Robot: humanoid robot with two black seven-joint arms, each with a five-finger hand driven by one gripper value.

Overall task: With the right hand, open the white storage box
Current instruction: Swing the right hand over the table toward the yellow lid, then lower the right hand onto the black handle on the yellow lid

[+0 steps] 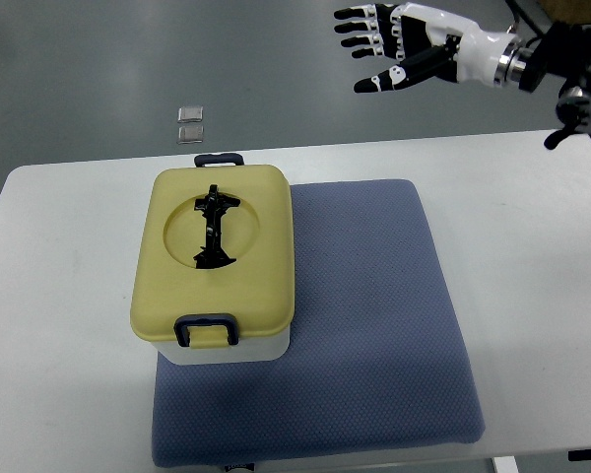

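There is one storage box (215,266), below and to the left of the one robot hand (394,44) in view. The box has one yellow lid (251,212), one black handle (214,230) on top, and two dark latches (206,329), one at each end. One blue mat (374,325) lies on one white table (532,246). Two small square plates (190,123) are on the floor, well left of the hand.
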